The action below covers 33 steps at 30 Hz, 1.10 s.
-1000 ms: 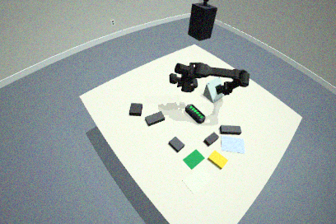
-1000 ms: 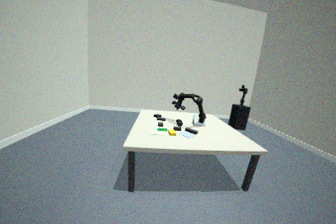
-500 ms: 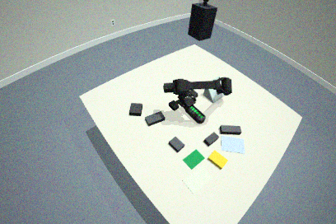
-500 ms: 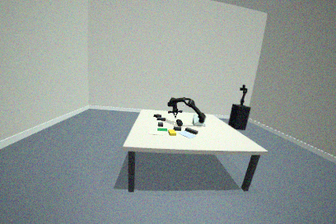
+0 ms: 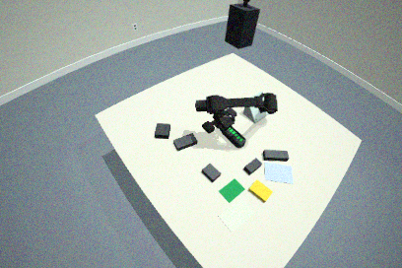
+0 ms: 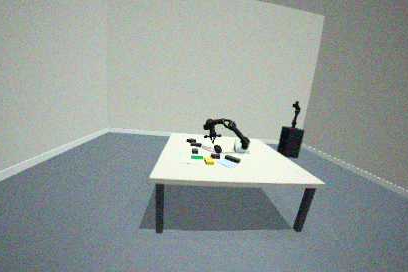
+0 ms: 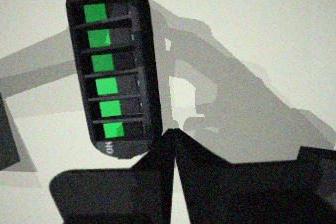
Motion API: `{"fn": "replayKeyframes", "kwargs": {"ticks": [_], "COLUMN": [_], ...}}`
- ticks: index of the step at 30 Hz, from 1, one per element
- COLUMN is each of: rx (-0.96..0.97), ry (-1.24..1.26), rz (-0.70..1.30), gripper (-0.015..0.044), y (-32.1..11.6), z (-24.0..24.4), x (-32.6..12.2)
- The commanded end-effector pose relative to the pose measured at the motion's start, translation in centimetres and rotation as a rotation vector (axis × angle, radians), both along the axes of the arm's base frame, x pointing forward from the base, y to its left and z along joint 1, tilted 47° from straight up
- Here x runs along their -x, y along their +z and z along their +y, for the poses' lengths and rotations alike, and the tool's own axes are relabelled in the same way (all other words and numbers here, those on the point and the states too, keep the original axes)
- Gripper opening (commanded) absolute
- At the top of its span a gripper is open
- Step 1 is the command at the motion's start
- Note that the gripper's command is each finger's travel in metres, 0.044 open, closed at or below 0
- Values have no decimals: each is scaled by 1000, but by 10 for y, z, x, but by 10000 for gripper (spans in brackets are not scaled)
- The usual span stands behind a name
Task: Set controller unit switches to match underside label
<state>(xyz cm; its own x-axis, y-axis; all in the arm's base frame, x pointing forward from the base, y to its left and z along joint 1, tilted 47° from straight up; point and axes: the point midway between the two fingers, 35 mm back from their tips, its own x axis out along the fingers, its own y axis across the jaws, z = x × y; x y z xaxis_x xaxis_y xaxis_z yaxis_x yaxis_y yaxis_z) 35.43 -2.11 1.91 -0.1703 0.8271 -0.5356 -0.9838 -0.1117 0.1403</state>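
Note:
The dark grey controller unit point(image 5: 237, 140) point(image 6: 217, 149) point(image 7: 154, 85) sits with its switches up on the bench point(image 5: 150, 103) point(image 6: 237, 175). In the wrist view all six switches show green ends on the left and dark ends on the right. The three green ends nearest the ON mark point(image 7: 109, 148) look brighter than the other three; I cannot tell surely which ends are pressed down. The underside label is hidden. My gripper point(image 6: 213, 142) point(image 7: 173, 134) is shut and empty, its tips above the bench, beside the unit's ON-mark end in the wrist view. The arm partly covers the unit in the top view.
Dark modules point(image 5: 163, 130) point(image 5: 185, 142) point(image 5: 211, 172) lie on one side, others point(image 5: 253, 166) point(image 5: 276, 155) on the other. A green piece point(image 5: 232, 190), a yellow block point(image 5: 260, 190) and a pale blue sheet point(image 5: 278, 173) lie nearby. A pale wedge point(image 5: 254, 115) stands by the arm.

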Motion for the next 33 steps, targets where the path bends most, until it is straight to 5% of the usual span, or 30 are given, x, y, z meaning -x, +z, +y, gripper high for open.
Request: {"fn": "replayKeyframes", "kwargs": {"ticks": [1,33], "rx": [15,165], "ry": [-14,-246], "rz": [-13,-289], "gripper": [0,0], "y": [9,75], "z": [3,58], "x": [3,96]}}
